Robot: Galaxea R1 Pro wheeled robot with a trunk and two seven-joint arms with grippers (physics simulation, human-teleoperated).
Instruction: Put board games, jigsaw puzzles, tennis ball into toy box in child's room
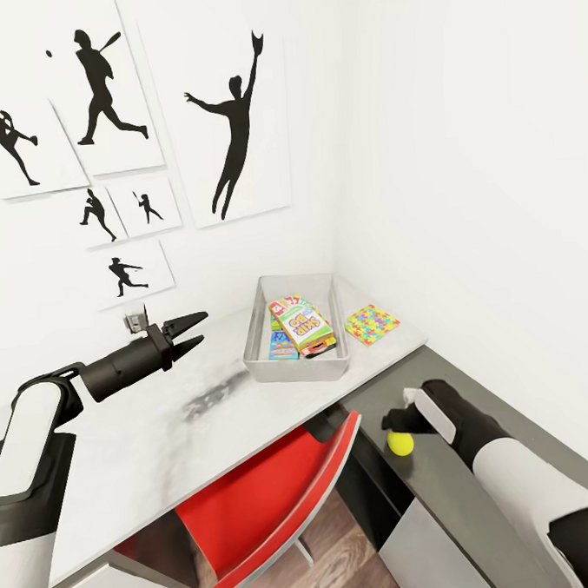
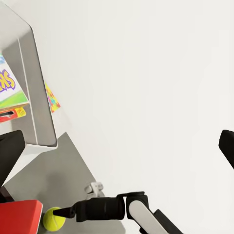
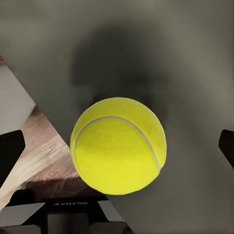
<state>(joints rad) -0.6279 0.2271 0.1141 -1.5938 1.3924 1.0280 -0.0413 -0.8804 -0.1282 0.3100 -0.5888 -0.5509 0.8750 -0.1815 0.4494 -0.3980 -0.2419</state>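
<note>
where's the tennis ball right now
In the head view the tennis ball lies low on the right, on the dark grey surface beside the red chair, just ahead of the right gripper.

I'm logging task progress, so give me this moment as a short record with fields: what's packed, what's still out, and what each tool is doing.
In bin: game boxes inside the grey bin
Still out: puzzle board on the table, beside the bin
Ball: tennis ball at the right tool, by the table's dark lower part
Right tool: open, ball between its fingers
Left tool: open, empty, above the table
</note>
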